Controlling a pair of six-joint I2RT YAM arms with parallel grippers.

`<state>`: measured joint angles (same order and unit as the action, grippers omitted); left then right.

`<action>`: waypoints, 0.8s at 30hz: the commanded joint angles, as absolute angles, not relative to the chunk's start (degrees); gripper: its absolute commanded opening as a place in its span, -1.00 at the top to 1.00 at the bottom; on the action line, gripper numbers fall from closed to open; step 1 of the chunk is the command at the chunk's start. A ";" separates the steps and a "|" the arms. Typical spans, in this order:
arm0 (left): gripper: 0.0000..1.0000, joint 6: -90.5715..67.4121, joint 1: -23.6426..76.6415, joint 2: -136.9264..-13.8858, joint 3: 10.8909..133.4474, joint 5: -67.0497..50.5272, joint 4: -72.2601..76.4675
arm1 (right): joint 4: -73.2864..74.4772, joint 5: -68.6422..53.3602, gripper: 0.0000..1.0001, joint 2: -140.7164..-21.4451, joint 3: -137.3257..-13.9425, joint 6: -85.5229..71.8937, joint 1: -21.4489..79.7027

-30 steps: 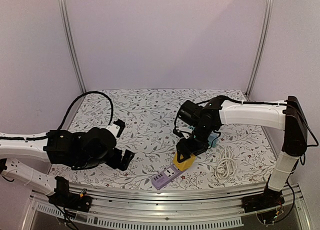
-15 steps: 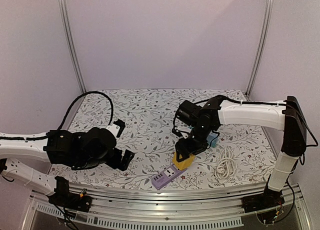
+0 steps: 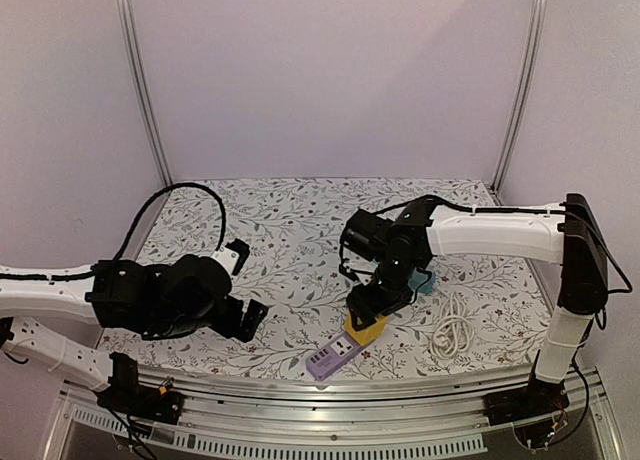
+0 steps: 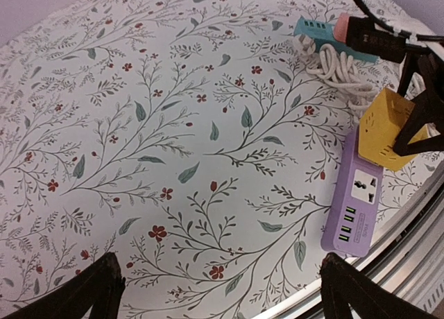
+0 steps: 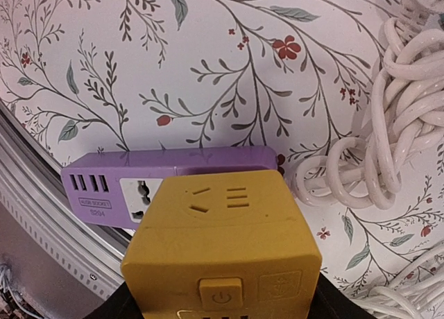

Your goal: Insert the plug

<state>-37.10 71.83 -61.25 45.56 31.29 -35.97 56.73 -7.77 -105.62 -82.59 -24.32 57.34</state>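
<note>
A purple power strip (image 3: pixel 333 357) lies near the table's front edge; it also shows in the left wrist view (image 4: pixel 354 206) and the right wrist view (image 5: pixel 173 180). My right gripper (image 3: pixel 370 315) is shut on a yellow cube plug (image 3: pixel 366 326), holding it over the strip's far end. The cube fills the right wrist view (image 5: pixel 222 249) and shows in the left wrist view (image 4: pixel 386 128). Whether its prongs are in the strip is hidden. My left gripper (image 3: pixel 250 320) is open and empty, left of the strip; its fingertips (image 4: pixel 94 288) frame bare tablecloth.
A coiled white cable (image 3: pixel 452 327) lies right of the strip, also in the right wrist view (image 5: pixel 388 145). A teal adapter (image 3: pixel 427 280) sits behind the right gripper, also in the left wrist view (image 4: pixel 326 36). The metal front rail (image 3: pixel 330 395) runs close by.
My right arm has shifted slightly left and toward the strip with the yellow plug. The left arm has not moved.
</note>
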 commanded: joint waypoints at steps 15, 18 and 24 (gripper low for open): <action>-0.99 -35.53 71.26 -58.37 45.09 31.79 -40.06 | 58.51 8.60 1.00 -110.32 -82.36 -28.88 63.54; -0.99 -35.06 71.20 -58.19 45.24 31.78 -40.10 | 56.31 8.32 1.00 -110.72 -80.32 -29.75 63.95; -0.99 -34.27 71.19 -58.40 45.66 31.18 -40.58 | 52.92 9.16 1.00 -112.05 -76.71 -29.29 63.94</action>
